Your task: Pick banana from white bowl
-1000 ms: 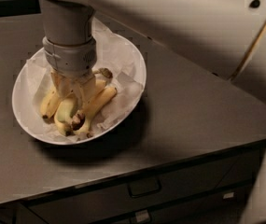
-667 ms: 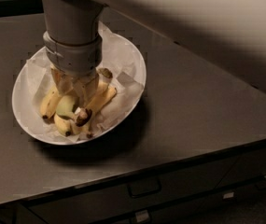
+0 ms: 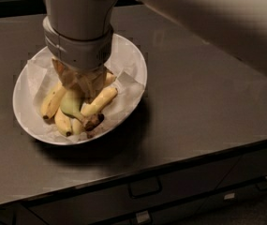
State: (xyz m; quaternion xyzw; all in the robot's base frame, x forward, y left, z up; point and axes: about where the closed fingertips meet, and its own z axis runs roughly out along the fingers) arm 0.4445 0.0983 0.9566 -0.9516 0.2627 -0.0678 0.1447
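The white bowl [image 3: 135, 60] is large, shallow and lined with crinkled white paper [image 3: 123, 86]. It sits on the left part of a dark counter. Several yellow bananas [image 3: 100, 101] lie in it, fanned toward the front, one of them greenish [image 3: 71, 104]. My gripper [image 3: 80, 86] reaches straight down into the bowl and sits on top of the bananas' rear ends. The grey wrist [image 3: 79, 46] above it hides the back of the bowl and the bananas' stems.
The dark counter [image 3: 203, 102] stretches to the right and behind the bowl. Its front edge runs below the bowl, with drawers and handles [image 3: 144, 187] underneath. My pale upper arm [image 3: 217, 18] crosses the top right of the view.
The wrist has shifted slightly right and now fills more of the view. The greenish banana has shifted, and the bowl stays where it was.
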